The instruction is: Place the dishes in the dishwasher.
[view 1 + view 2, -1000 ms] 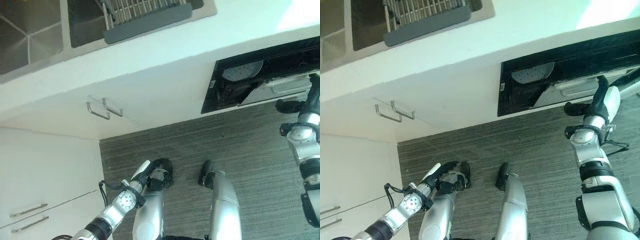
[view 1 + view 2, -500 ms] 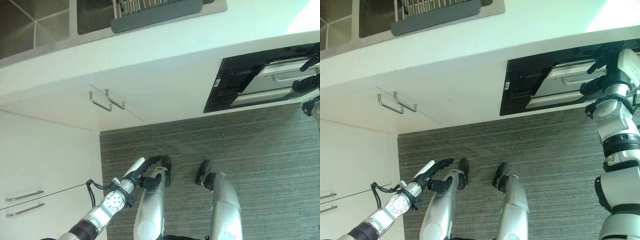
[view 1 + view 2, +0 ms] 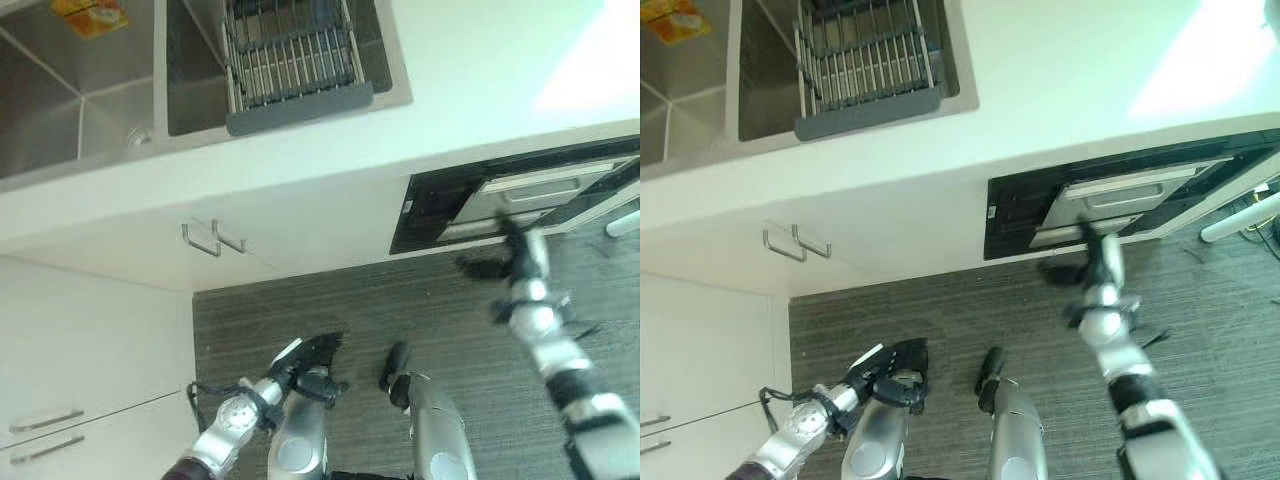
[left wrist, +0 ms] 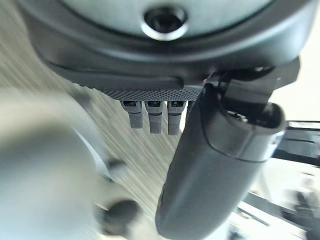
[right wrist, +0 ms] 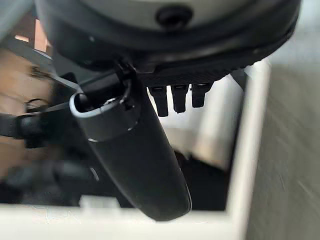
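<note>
The dishwasher (image 3: 500, 200) is a dark opening under the white counter, with a grey rack front (image 3: 1130, 195) set inside it. No dish shows in it. My right hand (image 3: 1095, 262) hangs just in front of the opening, apart from it, with fingers straight and nothing held; in the right wrist view the thumb (image 5: 135, 160) points at the dark interior. My left hand (image 3: 305, 358) is low over the floor, open and empty, its fingers (image 4: 152, 116) straight in the left wrist view.
A grey wire dish rack (image 3: 290, 65) sits in the right sink basin, and a yellow packet (image 3: 98, 15) lies in the left basin. Cupboard handles (image 3: 213, 240) and drawer handles (image 3: 45, 420) are on the white fronts. Grey carpet (image 3: 940, 310) lies below.
The camera has tilted, showing more of the sink. A plate seen in the dishwasher a second ago is now hidden behind the rack front. My right hand has drawn back from the opening.
</note>
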